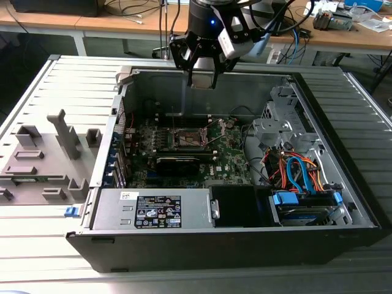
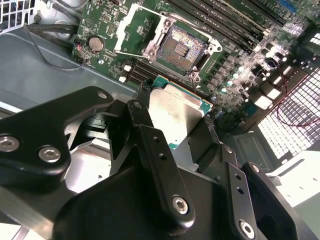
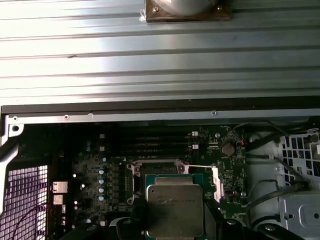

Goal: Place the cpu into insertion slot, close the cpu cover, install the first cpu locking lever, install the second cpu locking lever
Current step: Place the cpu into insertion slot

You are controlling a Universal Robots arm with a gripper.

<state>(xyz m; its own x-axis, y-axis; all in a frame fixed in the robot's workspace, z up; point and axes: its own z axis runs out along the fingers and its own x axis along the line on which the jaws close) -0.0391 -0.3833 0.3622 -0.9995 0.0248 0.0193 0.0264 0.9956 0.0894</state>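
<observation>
My gripper hangs over the far part of the open computer case, above the green circuit board. It is shut on the cpu, a flat square chip with a silvery top, held by its edges between the black fingers. The first wrist view has the cpu well above the board. The insertion slot lies bare, its dark centre showing inside a metal rim. The cpu cover, a thin metal frame, stands swung open beside the slot. In the exterior view the insertion slot is below and nearer than the gripper.
A labelled power supply box fills the case's near side. A drive bay with blue and orange cables sits at the exterior view's right. Long memory slots and a coin battery flank the socket. A grey fixture tray lies outside the case.
</observation>
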